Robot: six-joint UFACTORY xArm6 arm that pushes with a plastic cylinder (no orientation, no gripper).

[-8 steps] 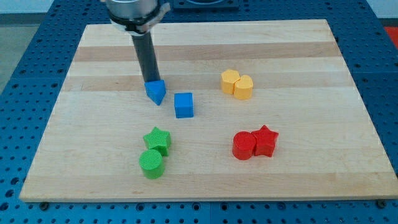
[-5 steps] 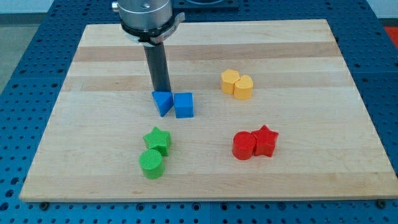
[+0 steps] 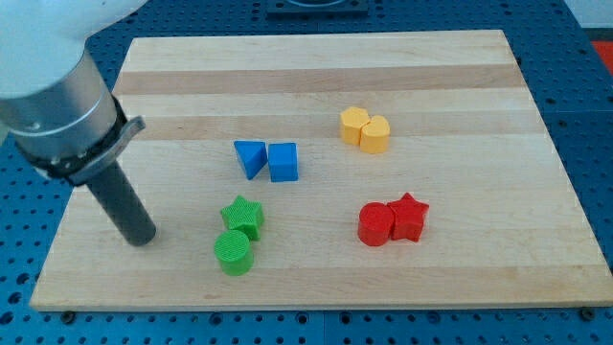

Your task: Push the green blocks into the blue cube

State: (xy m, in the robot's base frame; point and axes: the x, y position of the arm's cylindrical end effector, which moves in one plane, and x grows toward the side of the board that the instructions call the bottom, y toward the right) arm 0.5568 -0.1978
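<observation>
The green star block (image 3: 242,215) and the green cylinder block (image 3: 233,252) touch each other at the view's lower middle left. The blue cube (image 3: 283,162) lies above and right of them, with a blue triangular block (image 3: 250,157) touching its left side. My tip (image 3: 141,238) rests on the board to the left of the green blocks, well apart from them, level with the gap between star and cylinder.
Two yellow blocks (image 3: 366,129) sit together at the upper right. A red cylinder (image 3: 374,224) and a red star (image 3: 409,217) touch at the lower right. The wooden board (image 3: 316,57) ends well away from my tip on the left.
My tip has left the blue triangular block and swung down and left to the board's lower left. The blue triangle stays against the blue cube. The green blocks have not moved.
</observation>
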